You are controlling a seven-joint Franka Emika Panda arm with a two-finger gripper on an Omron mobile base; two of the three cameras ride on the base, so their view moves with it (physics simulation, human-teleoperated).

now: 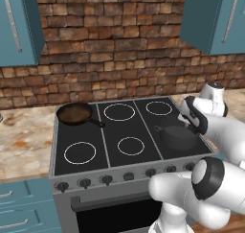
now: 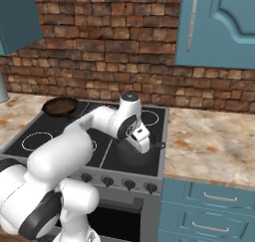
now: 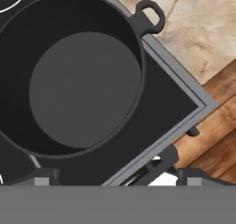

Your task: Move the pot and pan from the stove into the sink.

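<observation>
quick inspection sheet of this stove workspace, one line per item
surface: stove, black glass top with white burner rings, set between marbled counters
job's things: pot empty, on the front right burner, one loop handle toward the counter; pan on the back left burner, handle pointing right
clutter: nothing seen
grippers: pincer open, above the pot, holding nothing
cables: nothing seen
surroundings: brick wall, blue cabinets, wood floor

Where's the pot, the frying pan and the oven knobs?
pot (image 3: 85,89), hand view, grey inside bottom.
pan (image 1: 74,113), left base view, brown inside.
knob (image 1: 84,182), left base view, front of one dark knob.
</observation>
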